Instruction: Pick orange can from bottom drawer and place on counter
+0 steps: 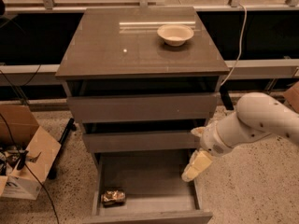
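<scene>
The orange can [113, 197] lies on its side in the front left corner of the bottom drawer [149, 181], which is pulled out with its grey floor showing. The counter [126, 45] is the glossy top slab of the cabinet. My gripper [196, 164] hangs over the right side of the open bottom drawer, on a white arm that comes in from the right. It is well to the right of the can and above the drawer floor, and nothing shows in it.
A cream bowl [175, 34] stands on the counter at the back right. The two upper drawers [142, 107] are pushed in. An open cardboard box [25, 155] sits on the floor at left. A white cable [240, 36] hangs at right.
</scene>
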